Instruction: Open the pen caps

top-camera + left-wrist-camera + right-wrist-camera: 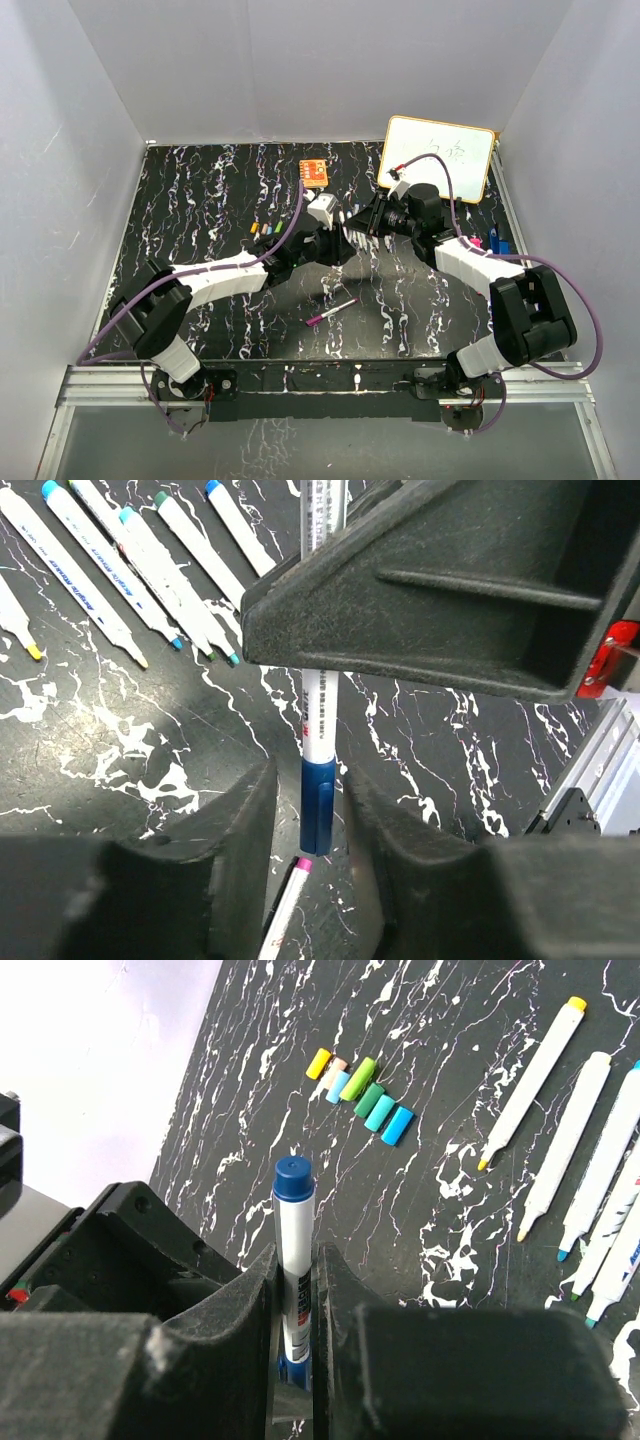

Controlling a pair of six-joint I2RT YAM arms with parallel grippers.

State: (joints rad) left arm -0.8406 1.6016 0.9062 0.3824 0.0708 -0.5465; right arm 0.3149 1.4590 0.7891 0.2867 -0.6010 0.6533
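Observation:
My right gripper (295, 1260) is shut on the white barrel of a pen (293, 1250), whose blue end sticks out past the fingers. The pen's dark blue cap (318, 805) hangs between the fingers of my left gripper (312, 820), which is open with a narrow gap on each side of the cap. Above the table's middle the two grippers meet, left (335, 240) and right (372, 222). Several loose pen caps (360, 1095) lie in a row on the table (265, 230). Several uncapped pens (130, 560) lie side by side (560, 1140).
A magenta-tipped pen (332, 312) lies alone on the black marbled table, under the held pen (285, 910). A white whiteboard (438, 158) leans at the back right. An orange block (314, 171) sits at the back. Small blue and magenta items (497, 240) lie by the right edge.

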